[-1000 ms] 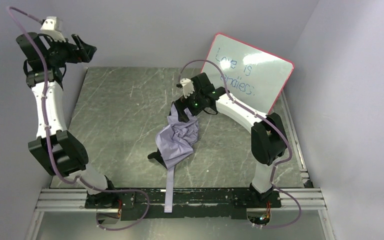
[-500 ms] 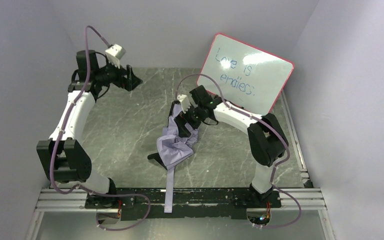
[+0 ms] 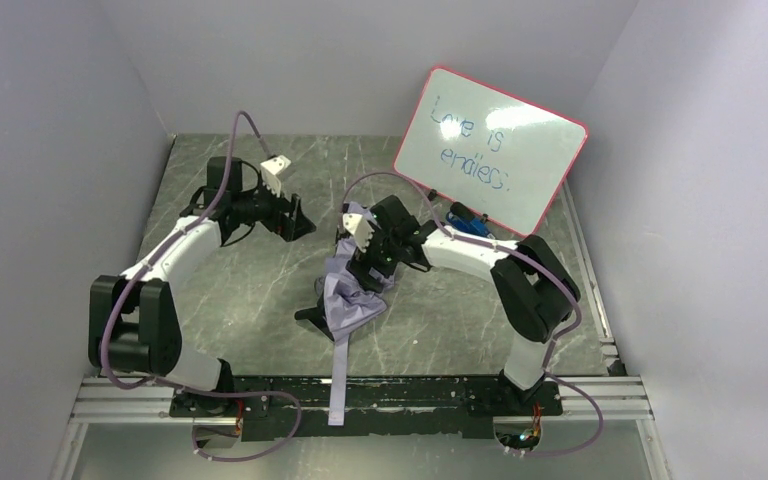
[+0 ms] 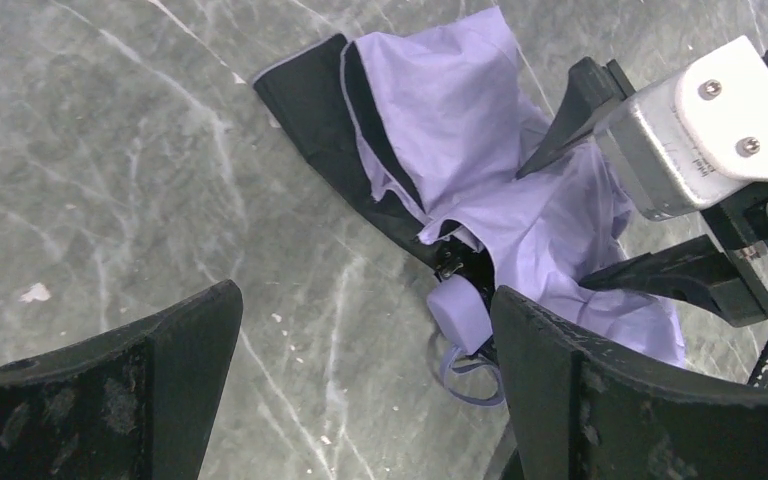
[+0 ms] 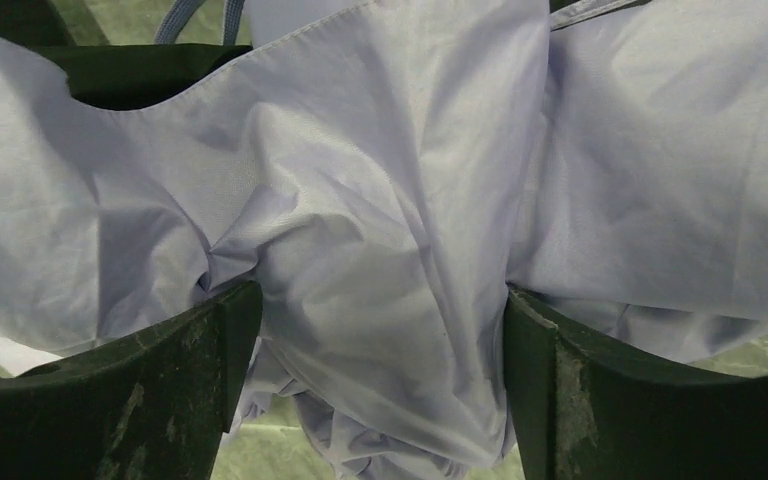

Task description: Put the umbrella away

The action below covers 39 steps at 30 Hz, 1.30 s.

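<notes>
left gripper [image 4: 365, 300] hovering spread wide, right gripper [image 5: 380, 300] straddling bunched umbrella [image 3: 345, 305] fabric, jaws gaping, whiteboard [image 3: 490, 148] leaning behind, seemingly reading "Love is endless"

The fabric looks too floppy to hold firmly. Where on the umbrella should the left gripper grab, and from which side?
Probably the pale handle: it is the one solid, compact part of the umbrella showing, poking out below the crumpled canopy. Approach from the side of the open left gripper, jaws straddling the handle. The right gripper straddles the canopy opposite.
</notes>
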Available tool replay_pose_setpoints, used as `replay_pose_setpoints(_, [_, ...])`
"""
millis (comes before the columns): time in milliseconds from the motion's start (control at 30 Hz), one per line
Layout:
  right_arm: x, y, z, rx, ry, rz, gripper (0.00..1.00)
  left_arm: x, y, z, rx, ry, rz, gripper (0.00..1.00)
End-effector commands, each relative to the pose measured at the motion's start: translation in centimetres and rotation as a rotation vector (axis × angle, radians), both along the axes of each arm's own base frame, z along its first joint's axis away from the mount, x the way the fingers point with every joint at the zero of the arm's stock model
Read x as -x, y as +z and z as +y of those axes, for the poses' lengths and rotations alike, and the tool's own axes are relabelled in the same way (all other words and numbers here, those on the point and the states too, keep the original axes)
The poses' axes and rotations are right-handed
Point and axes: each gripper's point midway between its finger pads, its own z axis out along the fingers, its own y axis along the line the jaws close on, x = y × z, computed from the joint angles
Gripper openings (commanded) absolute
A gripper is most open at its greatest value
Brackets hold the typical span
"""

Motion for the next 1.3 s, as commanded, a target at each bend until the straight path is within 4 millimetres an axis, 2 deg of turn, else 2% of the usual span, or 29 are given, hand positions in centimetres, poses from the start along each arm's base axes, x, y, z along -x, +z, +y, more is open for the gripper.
replay_pose_setpoints(0, [0.8,-2.3,0.0,0.051,0.059,-0.026,0.84,-0.6,2.2,-1.5,0.032,0.005,-0.148,0.98])
replay_pose_setpoints(133, [0.7,-3.2,-0.6,0.084,0.067,-0.055,0.65,0.4,2.4,-2.8,0.054,0.003,-0.235,0.98])
replay_pose_setpoints(200, [0.8,-3.7,-0.9,0.112,0.079,-0.073,0.61,1.1,2.1,-3.3,0.070,-0.013,-0.252,0.98])
replay_pose_setpoints(267, [1.1,-4.3,-1.3,0.143,0.098,-0.088,0.52,1.4,1.4,-3.6,0.080,-0.029,-0.226,0.98])
replay_pose_setpoints(500, [2.6,-5.5,-1.9,0.221,0.136,-0.182,0.30,2.8,-0.5,-3.7,0.011,-0.152,-0.220,0.98])
replay_pose_setpoints(633, [3.5,-5.5,-2.1,0.223,0.135,-0.225,0.18,3.8,-0.8,-3.4,-0.049,-0.267,-0.250,0.98])
replay_pose_setpoints(767, [4.4,-5.5,-2.1,0.228,0.140,-0.283,0.12,5.3,-1.1,-3.0,-0.074,-0.394,-0.304,0.98])
replay_pose_setpoints(900, [5.0,-5.5,-2.2,0.244,0.142,-0.335,0.08,6.0,-1.4,-3.1,-0.065,-0.445,-0.331,0.98])
replay_pose_setpoints(1067, [4.5,-5.0,-1.8,0.248,0.125,-0.449,0.00,5.2,-0.7,-3.8,-0.011,-0.401,-0.316,0.98])
replay_pose_setpoints(1267, [4.3,-4.9,-2.2,0.285,0.124,-0.553,0.00,4.4,0.5,-4.1,-0.005,-0.400,-0.345,0.98])
